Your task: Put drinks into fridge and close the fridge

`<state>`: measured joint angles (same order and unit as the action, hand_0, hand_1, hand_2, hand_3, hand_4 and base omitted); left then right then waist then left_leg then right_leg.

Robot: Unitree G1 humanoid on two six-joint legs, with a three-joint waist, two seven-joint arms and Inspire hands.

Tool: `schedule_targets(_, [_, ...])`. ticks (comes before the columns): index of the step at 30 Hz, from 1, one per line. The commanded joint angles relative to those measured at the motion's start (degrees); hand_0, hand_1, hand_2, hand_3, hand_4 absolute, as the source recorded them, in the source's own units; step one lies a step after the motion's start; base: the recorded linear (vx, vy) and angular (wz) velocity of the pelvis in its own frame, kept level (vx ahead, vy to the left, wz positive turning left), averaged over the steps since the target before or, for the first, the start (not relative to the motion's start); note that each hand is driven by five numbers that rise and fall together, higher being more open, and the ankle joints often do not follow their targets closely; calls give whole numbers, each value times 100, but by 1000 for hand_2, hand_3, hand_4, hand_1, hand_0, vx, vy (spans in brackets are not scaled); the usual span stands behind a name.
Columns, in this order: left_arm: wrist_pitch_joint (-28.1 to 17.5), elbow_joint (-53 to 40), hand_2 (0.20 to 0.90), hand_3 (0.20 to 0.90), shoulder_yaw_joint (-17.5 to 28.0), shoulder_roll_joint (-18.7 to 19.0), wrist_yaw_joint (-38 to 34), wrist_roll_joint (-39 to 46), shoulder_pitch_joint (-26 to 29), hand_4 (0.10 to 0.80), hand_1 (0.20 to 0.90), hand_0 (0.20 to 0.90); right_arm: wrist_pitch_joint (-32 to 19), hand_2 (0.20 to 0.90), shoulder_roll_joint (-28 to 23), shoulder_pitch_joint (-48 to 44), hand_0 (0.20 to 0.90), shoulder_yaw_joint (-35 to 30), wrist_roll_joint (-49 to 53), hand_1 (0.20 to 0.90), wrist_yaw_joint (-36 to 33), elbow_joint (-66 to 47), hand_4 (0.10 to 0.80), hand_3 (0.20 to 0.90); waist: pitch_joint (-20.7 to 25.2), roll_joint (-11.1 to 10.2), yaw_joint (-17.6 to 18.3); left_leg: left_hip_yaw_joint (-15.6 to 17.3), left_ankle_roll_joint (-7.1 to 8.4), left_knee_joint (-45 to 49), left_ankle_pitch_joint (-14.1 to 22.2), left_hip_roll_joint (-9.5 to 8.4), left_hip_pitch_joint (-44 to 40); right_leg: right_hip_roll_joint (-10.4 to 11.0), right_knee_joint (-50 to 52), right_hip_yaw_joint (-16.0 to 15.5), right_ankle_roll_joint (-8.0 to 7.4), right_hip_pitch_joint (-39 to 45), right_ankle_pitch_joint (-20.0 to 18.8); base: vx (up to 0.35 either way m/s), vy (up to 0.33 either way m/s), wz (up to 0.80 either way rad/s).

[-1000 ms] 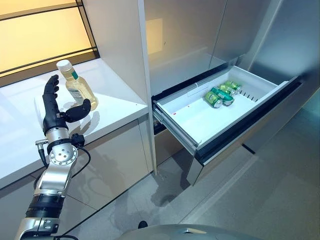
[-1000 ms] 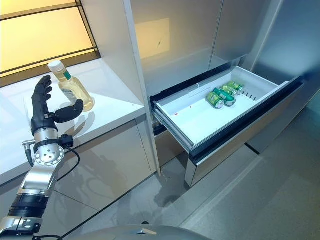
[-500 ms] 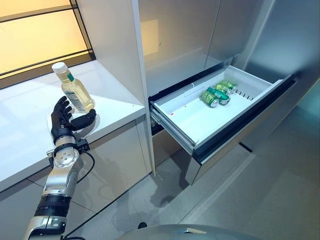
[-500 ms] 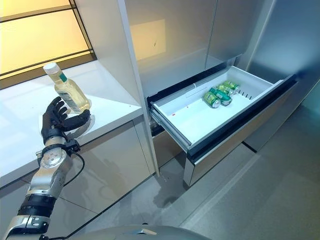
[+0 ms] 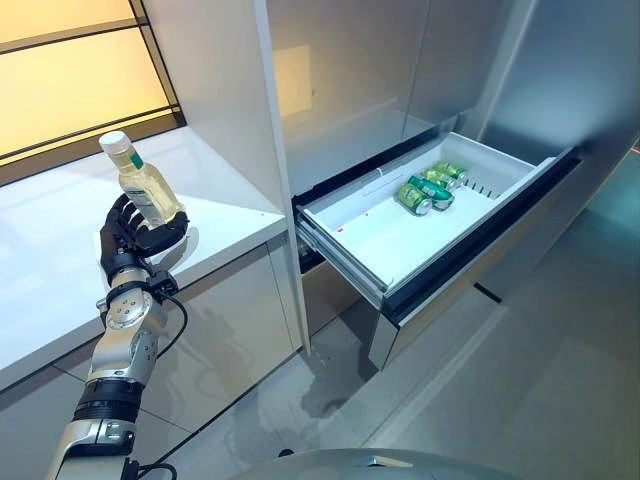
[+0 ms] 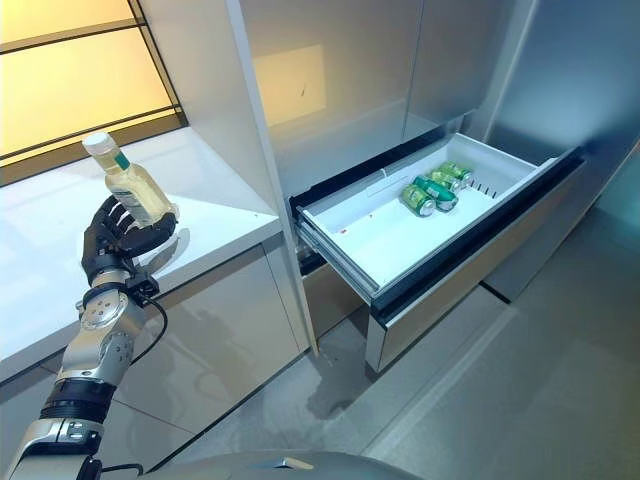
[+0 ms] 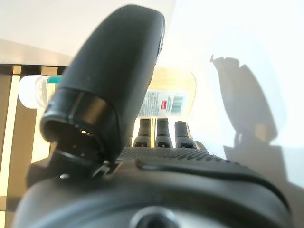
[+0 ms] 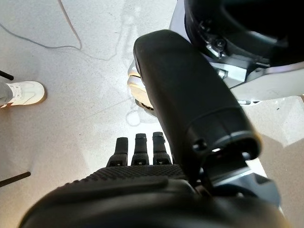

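Dark left hand [image 5: 128,238] raised, fingers open round upright bottle [image 5: 147,187], above counter [image 5: 60,240]

A white countertop [image 5: 60,250] under a lit window [image 5: 70,80]; a person's white shoe [image 8: 21,92].

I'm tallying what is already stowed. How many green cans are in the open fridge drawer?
4, lying side by side at the drawer's far right end: the nearest can, the two middle cans and the farthest can. None appears hidden.
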<state>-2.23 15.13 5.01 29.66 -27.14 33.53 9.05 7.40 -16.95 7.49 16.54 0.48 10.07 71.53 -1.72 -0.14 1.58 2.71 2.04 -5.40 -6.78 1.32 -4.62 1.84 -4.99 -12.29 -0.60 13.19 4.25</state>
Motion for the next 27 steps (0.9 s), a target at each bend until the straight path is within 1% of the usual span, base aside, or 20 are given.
schedule_targets(1, [-973, 65, 900, 900, 298, 421, -206, -784, 1296, 800, 900, 900, -207, 900, 77, -442, 900, -14, 112, 900, 87, -95, 800, 900, 99, 37, -5, -84, -134, 40, 1105, -192, -434, 8, 116, 309, -339, -436, -118, 10, -8, -5])
schedule_targets(7, [-1179, 20, 900, 900, 244, 441, -378, -1115, 1393, 800, 900, 900, -220, 900, 70, -428, 900, 17, 120, 900, 98, -87, 800, 900, 107, 30, 25, -78, -128, 40, 1114, -195, -446, 2, 111, 333, -339, -433, -120, 2, -1, -1])
schedule_targets(12, [-1177, 62, 900, 900, 208, 505, -465, -1326, 1500, 800, 900, 900, -216, 900, 59, -426, 900, 21, 80, 900, 113, -94, 800, 900, 118, 33, 58, -57, -124, 40, 1117, -192, -451, -3, 114, 352, -343, -438, -118, 0, 0, 0])
schedule_targets(19, [-1084, 203, 900, 900, 137, 604, -407, -1292, 1637, 800, 900, 900, -226, 900, 40, -420, 900, 42, 80, 900, 119, -99, 800, 900, 124, 45, 96, -24, -125, 40, 1119, -188, -455, -10, 118, 373, -344, -451, -123, 2, -1, -2])
schedule_targets(27, [-1116, 559, 900, 900, 51, 637, -433, -1204, 1798, 800, 900, 900, -221, 900, 28, -420, 900, 49, 60, 900, 122, -92, 800, 900, 143, 62, 154, 2, -121, 40, 1123, -184, -469, -20, 121, 418, -351, -456, -125, 2, 1, 0])
